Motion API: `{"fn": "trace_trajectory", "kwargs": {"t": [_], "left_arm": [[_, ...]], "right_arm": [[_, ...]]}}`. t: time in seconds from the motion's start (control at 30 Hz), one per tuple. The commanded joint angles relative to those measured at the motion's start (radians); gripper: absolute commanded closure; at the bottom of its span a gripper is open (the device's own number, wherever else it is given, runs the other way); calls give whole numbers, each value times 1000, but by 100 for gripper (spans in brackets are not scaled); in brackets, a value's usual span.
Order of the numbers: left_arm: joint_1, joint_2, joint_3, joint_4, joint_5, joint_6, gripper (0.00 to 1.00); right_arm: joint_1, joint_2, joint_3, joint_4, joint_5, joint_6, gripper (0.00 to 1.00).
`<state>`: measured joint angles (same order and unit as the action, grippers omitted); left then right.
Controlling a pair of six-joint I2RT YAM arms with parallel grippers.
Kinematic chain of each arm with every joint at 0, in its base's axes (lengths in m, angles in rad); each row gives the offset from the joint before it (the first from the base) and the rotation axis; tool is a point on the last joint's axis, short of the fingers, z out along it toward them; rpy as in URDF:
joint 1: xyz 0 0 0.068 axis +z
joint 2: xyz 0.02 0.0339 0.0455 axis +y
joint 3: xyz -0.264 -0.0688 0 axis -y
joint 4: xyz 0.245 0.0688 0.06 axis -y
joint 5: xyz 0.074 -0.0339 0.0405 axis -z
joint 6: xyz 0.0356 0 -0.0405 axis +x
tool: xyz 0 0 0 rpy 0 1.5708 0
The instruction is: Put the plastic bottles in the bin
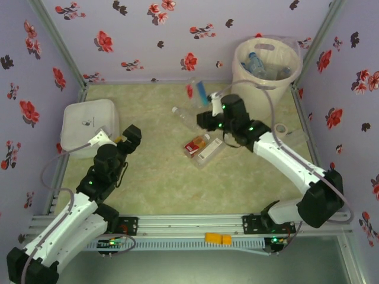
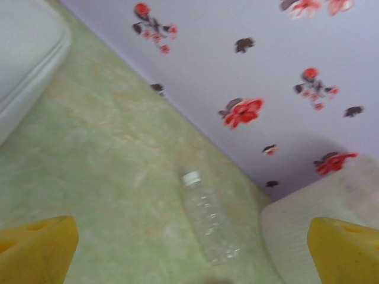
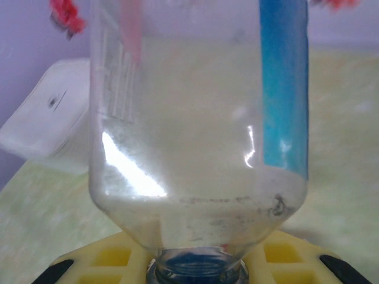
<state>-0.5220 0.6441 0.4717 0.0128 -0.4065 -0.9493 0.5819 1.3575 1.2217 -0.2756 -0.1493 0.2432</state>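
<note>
One blue-labelled bottle (image 1: 201, 93) is pinched by the right end effector (image 1: 208, 111). Release is best delayed until it is held above the far-right bin (image 1: 266, 86).

Lilac walls (image 1: 148, 41) printed with red and dark flowers enclose a pale green marbled tabletop (image 1: 160, 183), edged by aluminium rails (image 1: 189, 223).

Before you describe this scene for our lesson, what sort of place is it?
Probably a robot test booth: flowered walls close in a green table, two robot arms are bolted at its near edge, and a bin holds bottles.
</note>
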Motion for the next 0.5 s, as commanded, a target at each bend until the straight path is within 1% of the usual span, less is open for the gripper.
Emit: {"fn": "trace_trajectory", "kwargs": {"t": [0.0, 0.1, 0.27, 0.37, 0.47], "left_arm": [[20, 15, -35, -36, 3, 34, 0], [32, 71, -50, -4, 64, 34, 0], [43, 198, -25, 48, 214, 62, 0], [45, 277, 20, 42, 322, 99, 0], [44, 355, 74, -2, 405, 141, 0]], "right_arm": [[-93, -10, 130, -173, 106, -98, 74], [-206, 33, 261, -224, 116, -110, 74], [-344, 159, 485, -300, 184, -125, 74], [-430, 278, 647, -377, 168, -76, 74], [-479, 397, 802, -450, 147, -43, 74]]}}
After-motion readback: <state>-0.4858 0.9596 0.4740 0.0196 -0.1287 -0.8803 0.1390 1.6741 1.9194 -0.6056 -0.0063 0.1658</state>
